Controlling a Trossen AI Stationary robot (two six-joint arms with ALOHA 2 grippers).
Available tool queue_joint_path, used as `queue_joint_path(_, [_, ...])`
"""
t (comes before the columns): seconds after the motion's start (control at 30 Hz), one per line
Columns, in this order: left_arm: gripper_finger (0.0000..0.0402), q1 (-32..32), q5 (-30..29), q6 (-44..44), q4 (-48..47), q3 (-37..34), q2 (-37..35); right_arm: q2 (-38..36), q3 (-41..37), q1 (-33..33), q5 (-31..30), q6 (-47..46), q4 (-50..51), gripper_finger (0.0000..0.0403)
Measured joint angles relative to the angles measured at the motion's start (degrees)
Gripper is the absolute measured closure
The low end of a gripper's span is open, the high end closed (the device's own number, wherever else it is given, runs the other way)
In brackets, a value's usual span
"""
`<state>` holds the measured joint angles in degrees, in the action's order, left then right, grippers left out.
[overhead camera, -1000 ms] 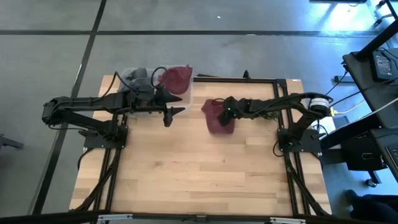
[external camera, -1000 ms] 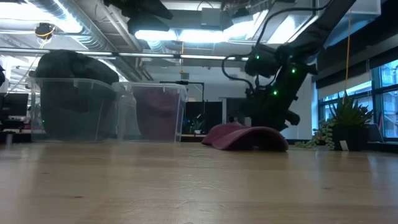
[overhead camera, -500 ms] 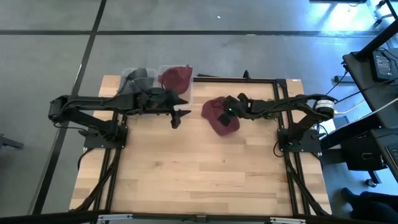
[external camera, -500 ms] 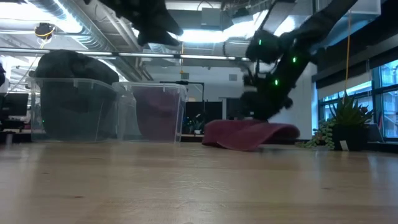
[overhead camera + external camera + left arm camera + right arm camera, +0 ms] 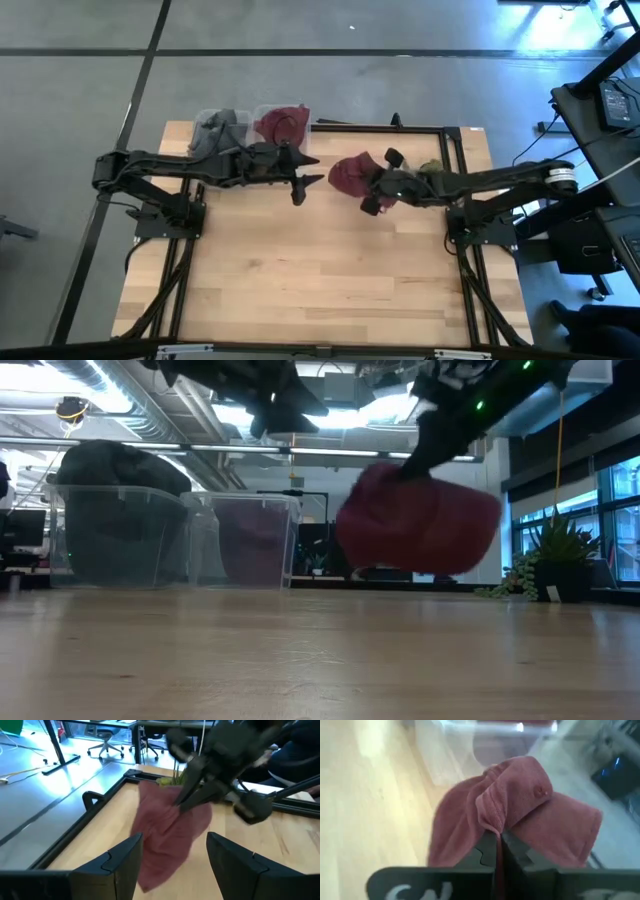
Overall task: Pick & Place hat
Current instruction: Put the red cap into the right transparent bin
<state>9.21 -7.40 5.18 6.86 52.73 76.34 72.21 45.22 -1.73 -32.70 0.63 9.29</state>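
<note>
High view: my right end effector (image 5: 368,193) is pinched shut on the red hat (image 5: 347,174) and holds it up over the counter (image 5: 300,290). My left end effector (image 5: 305,186) is spread open with nothing in it, just beside the hat. Two clear bins (image 5: 262,122) sit at the far left corner, and one has a red hat in it already. The bins lie to the left of my hat, past my left arm, so I think the hat has to go that way.

Low view: the hat (image 5: 418,520) hangs in the air, off the counter (image 5: 320,660). The bins (image 5: 180,538) are well apart from it.

Left wrist view: between my two open fingers (image 5: 117,865) I see the hat (image 5: 170,832) hanging down long and floppy from my right end effector (image 5: 187,800).

Right wrist view: my fingers (image 5: 492,851) are tight together on a fold of the hat (image 5: 520,815). The hat is bunched up just past them.
</note>
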Motion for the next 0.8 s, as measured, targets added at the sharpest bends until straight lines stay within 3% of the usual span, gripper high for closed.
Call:
queue_joint_path(0.2, [0.0185,0.00,2.41,1.32,0.28,0.00,0.15,-3.16,0.01,5.55,-3.92,5.29,-3.49,0.0397])
queue_joint_path(0.5, [0.0185,-0.07,5.60,1.08,0.67,0.00,0.12,-3.28,0.01,8.06,-4.23,13.88,-13.29,0.0397])
queue_joint_path(0.8, [0.0185,0.04,5.04,0.21,0.65,0.00,0.12,-3.28,0.01,8.06,1.31,14.55,-15.61,0.0397])
